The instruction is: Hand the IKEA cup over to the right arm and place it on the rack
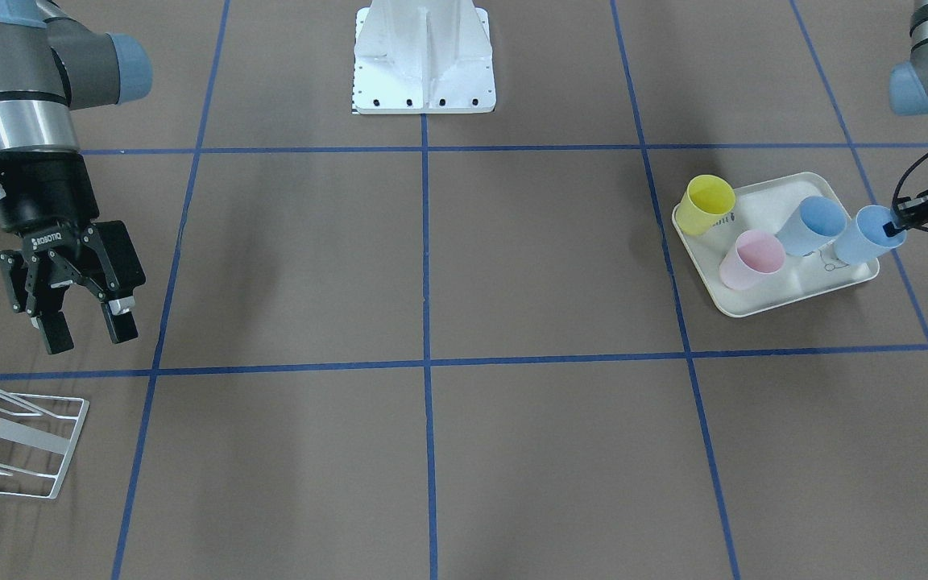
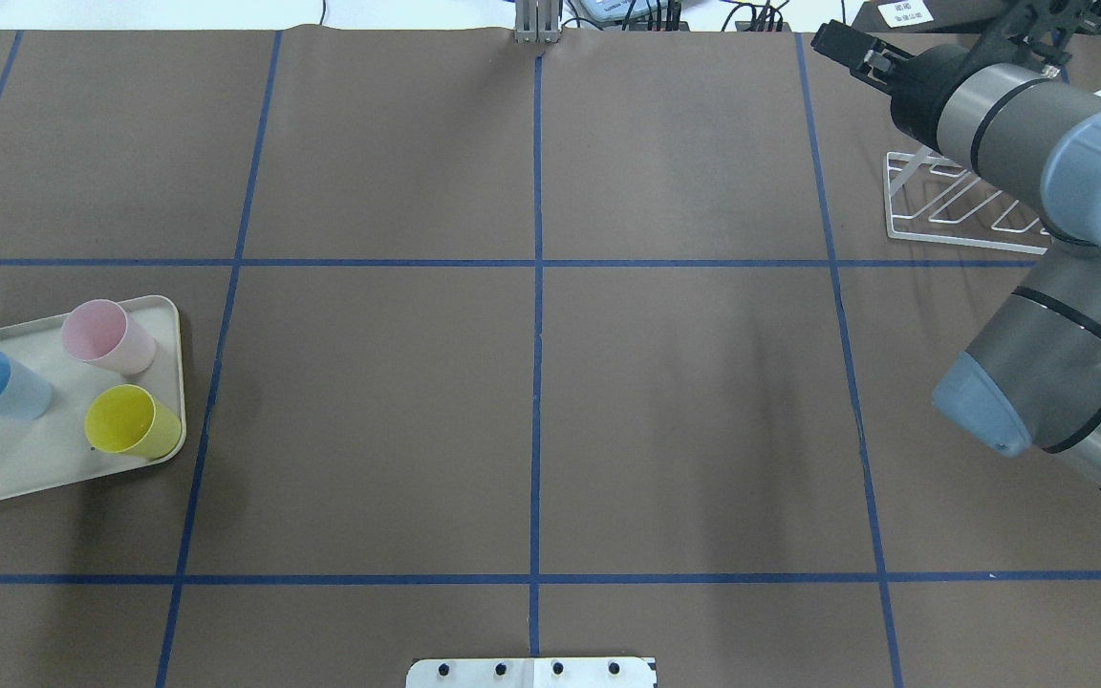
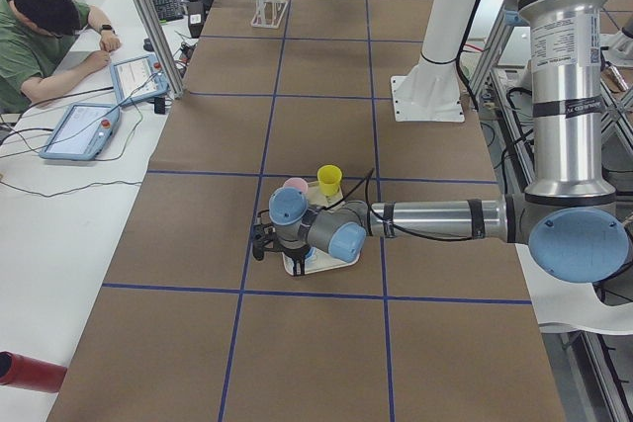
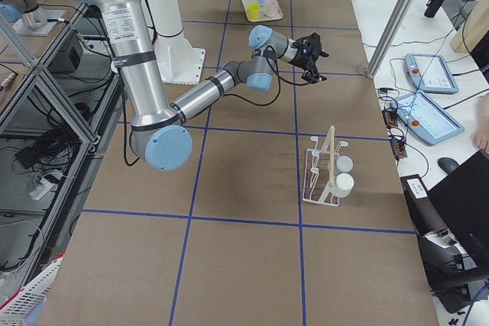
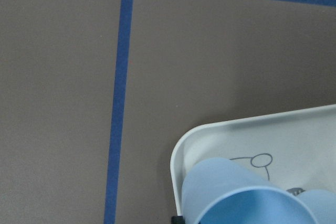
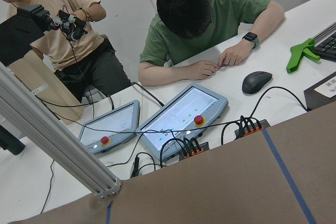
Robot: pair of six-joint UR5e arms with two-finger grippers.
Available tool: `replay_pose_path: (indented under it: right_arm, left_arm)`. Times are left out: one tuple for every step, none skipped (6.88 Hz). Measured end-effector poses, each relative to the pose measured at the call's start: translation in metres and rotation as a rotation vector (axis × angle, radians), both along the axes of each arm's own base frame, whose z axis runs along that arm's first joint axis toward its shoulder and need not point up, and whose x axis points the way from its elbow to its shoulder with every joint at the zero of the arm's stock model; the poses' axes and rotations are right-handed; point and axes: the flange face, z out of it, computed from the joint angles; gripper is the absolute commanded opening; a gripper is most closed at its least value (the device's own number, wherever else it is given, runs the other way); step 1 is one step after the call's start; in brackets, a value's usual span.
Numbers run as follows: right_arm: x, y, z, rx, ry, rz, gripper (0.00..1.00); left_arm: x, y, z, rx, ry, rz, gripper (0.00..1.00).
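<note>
Left gripper [image 1: 892, 229]: 1 finger sits inside the mouth of the pale blue plastic cup [image 1: 863, 238], the other finger is hidden. Cannot tell whether the pinch is made. This cup stands at the 3 o'clock corner of the cream rectangular tray [image 1: 762, 201] (front-facing view).

Also on the tray:
- 2nd blue cup [image 1: 812, 225], just beside at 9 o'clock
- pink cup [image 1: 751, 258]
- yellow cup [image 1: 710, 204]

Right gripper [image 1: 87, 326]: jaws spread wide, empty, above the table. The white wire-frame rack [image 1: 29, 437] is near, at its 7 o'clock, well apart from the tray.
</note>
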Motion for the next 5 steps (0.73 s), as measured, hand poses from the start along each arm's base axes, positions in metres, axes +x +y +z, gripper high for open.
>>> replay_pose_path:
  right_arm:
    - [0.000, 0.001, 0.000, 0.001, -0.001, -0.003, 1.00]
    - [0.000, 0.003, -0.002, 0.003, -0.006, -0.006, 0.99]
    - [-0.002, 0.005, -0.005, 0.001, -0.020, -0.009, 0.99]
    - [-0.006, 0.008, -0.007, -0.004, -0.038, -0.015, 0.99]
    - [-0.013, 0.013, -0.010, -0.010, -0.059, -0.028, 0.99]
  left_arm:
    - [-0.014, -0.004, -0.012, -0.021, 0.011, -0.026, 0.00]
    - [-0.023, -0.014, -0.035, -0.039, 0.012, -0.046, 0.00]
    - [-0.035, -0.039, -0.071, -0.053, 0.008, -0.079, 0.00]
    - [-0.047, -0.069, -0.111, -0.060, 0.004, -0.116, 0.00]
    - [-0.054, -0.097, -0.151, -0.063, 0.000, -0.151, 0.00]
